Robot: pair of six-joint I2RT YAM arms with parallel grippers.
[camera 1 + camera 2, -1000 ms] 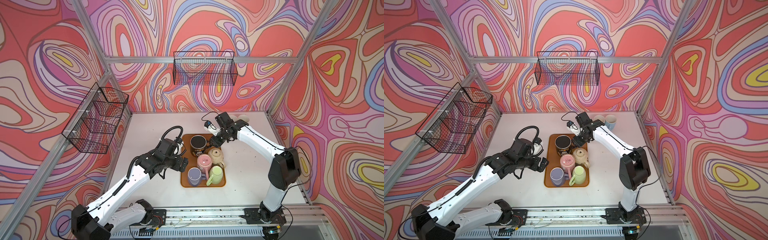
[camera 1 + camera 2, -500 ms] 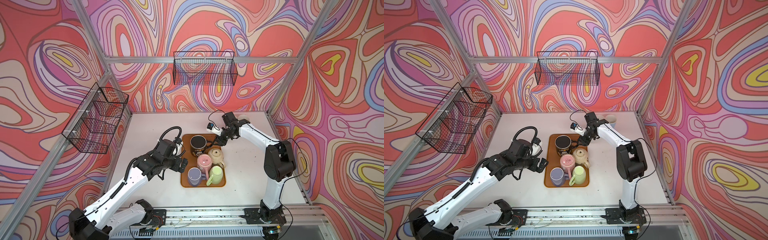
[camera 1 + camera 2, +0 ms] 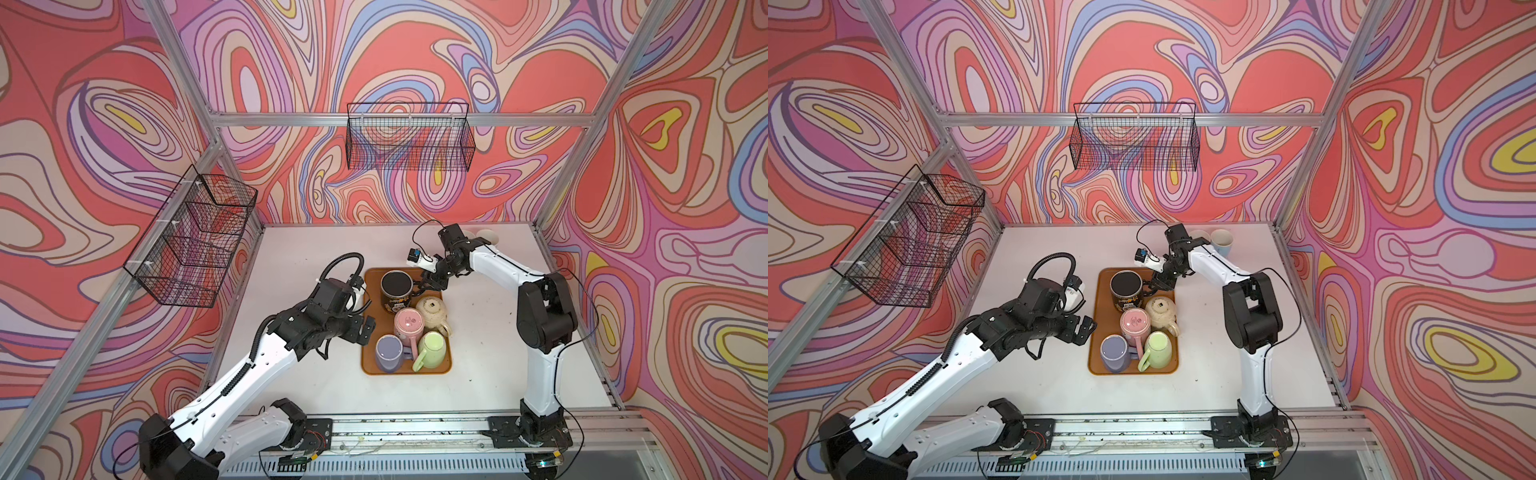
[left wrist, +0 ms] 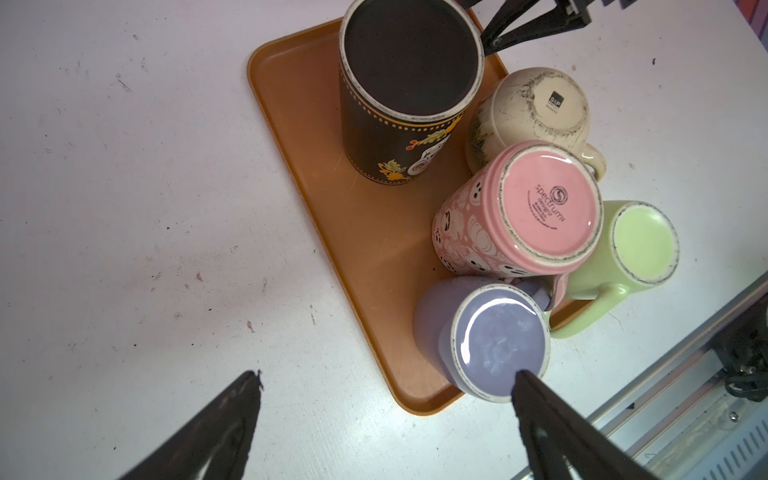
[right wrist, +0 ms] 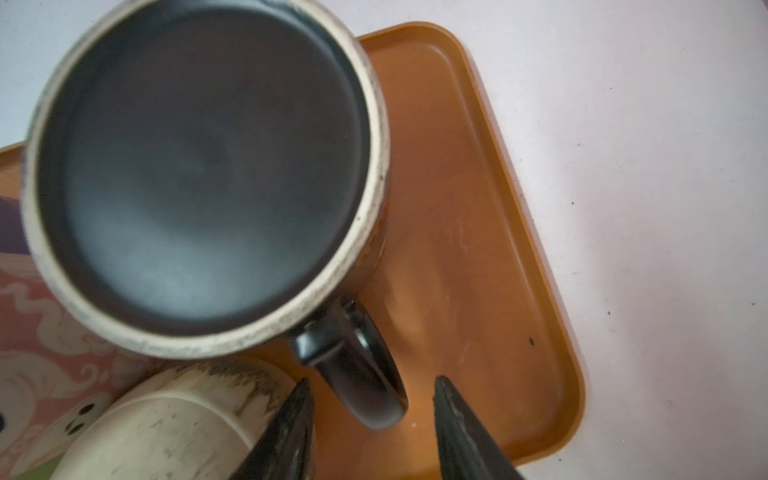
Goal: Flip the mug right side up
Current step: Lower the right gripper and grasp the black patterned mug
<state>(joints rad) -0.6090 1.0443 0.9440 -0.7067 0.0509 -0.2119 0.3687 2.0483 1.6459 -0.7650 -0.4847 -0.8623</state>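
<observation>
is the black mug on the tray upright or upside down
Upside down: the black mug shows a shallow dark base with an unglazed foot ring facing up, not a deep hollow, mouth down on the orange tray.

Mugs [image 3: 409, 322] on tray [image 3: 374, 291], tray on table [image 3: 291, 257]

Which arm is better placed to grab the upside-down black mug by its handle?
Right. The right tool has its open jaws on either side of the black mug handle, not yet closed on it. The left tool hovers open at the tray edge, away from that handle.
</observation>
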